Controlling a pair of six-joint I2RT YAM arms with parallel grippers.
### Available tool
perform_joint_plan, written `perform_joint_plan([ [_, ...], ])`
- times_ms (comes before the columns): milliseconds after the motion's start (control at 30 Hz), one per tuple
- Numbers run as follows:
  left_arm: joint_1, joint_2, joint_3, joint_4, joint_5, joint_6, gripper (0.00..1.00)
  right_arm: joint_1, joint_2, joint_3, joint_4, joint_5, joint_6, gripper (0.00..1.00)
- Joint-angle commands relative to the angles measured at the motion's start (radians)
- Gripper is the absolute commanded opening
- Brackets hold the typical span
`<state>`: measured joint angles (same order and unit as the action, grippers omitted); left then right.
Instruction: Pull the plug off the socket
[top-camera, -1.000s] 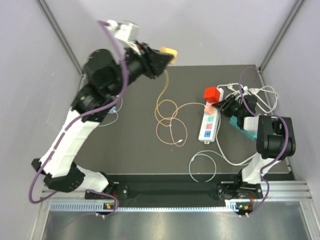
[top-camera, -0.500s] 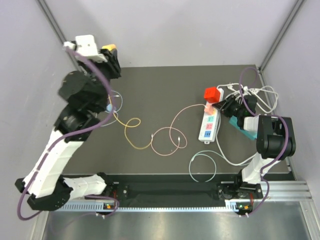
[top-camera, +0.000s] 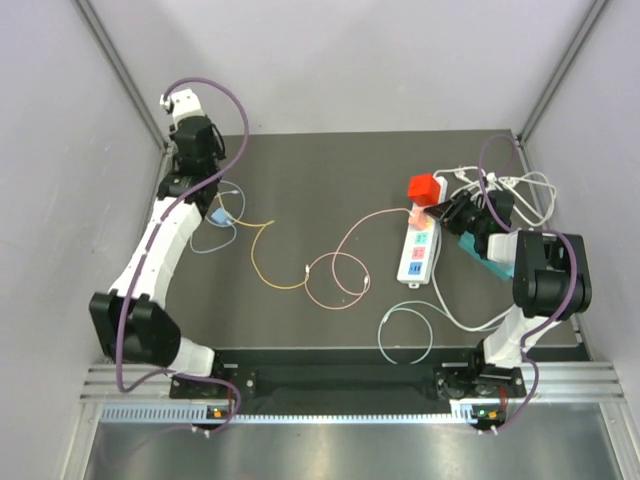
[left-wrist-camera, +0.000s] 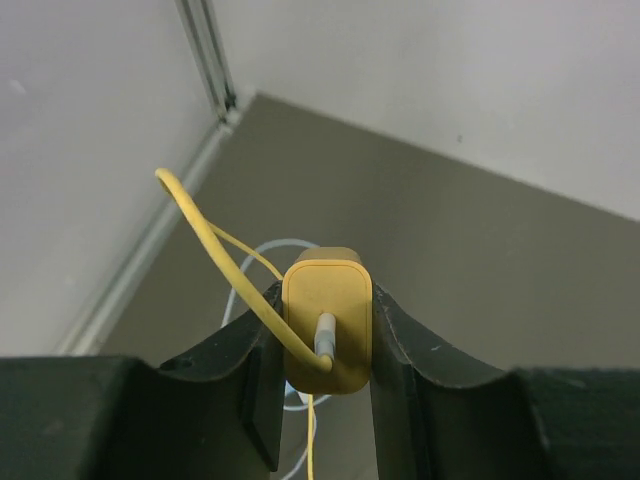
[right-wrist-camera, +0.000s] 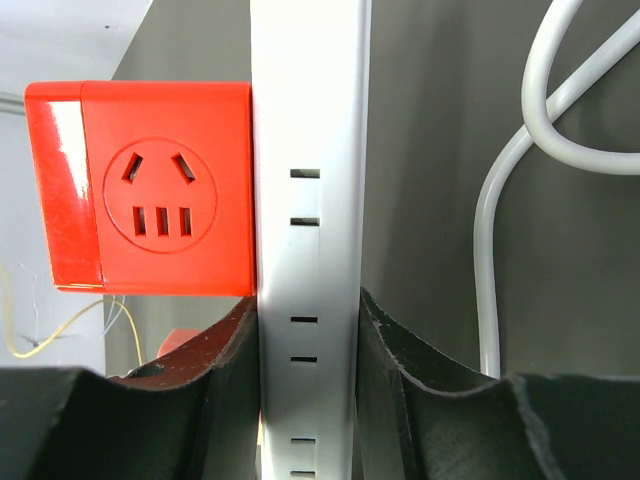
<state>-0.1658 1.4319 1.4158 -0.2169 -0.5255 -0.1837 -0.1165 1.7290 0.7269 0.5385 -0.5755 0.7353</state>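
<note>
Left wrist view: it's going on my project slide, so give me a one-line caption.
The left gripper holds a yellow plug between its fingers, yellow cable looping over the dark table.

- A matte dark grey table top (top-camera: 330, 170) fills the middle of the top view under even light.
- A pale back wall (top-camera: 340, 60) spans the upper frame.
- A left wall (top-camera: 50, 200) and a right wall (top-camera: 605, 220) close in the sides.
- A left post (top-camera: 120, 75) and a right post (top-camera: 562, 68), both metal, slant in from the upper corners.
- A slotted metal rail (top-camera: 340, 412) runs along the bottom edge.
</note>
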Motion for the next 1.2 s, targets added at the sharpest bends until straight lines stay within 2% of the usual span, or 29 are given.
perform_joint_plan([
  [0,0.092,0.106,-0.052,-0.019,0.132,-0.177,0.0,-0.018,-0.014,0.02,0.118,-0.034,0.01,0.0],
  [133,0.158,0.212,-0.067,-0.022,0.242,-0.286,0.0,-0.022,-0.011,0.023,0.121,-0.04,0.015,0.0],
  [333,0.226,0.352,-0.066,-0.016,0.309,-0.322,0.0,-0.025,0.004,0.023,0.124,-0.046,0.021,0.0],
  [467,0.25,0.429,-0.054,-0.035,0.349,-0.332,0.2,-0.025,0.009,0.025,0.127,-0.049,0.021,0.0],
  [500,0.259,0.433,-0.055,-0.036,0.352,-0.333,0.33,-0.025,0.012,0.026,0.126,-0.049,0.022,0.0],
  [600,0.27,0.424,-0.077,-0.026,0.354,-0.33,0.48,-0.025,0.018,0.025,0.126,-0.049,0.021,0.0],
  [800,0.285,0.369,-0.075,-0.025,0.418,-0.295,0.61,-0.023,0.023,0.028,0.126,-0.05,0.024,0.0],
  [933,0.287,0.264,-0.093,-0.015,0.504,-0.266,0.75,-0.025,0.015,0.026,0.126,-0.05,0.021,0.0],
  [1167,0.287,0.032,-0.253,0.063,0.705,-0.296,0.82,-0.026,0.012,0.026,0.127,-0.055,0.024,0.0],
])
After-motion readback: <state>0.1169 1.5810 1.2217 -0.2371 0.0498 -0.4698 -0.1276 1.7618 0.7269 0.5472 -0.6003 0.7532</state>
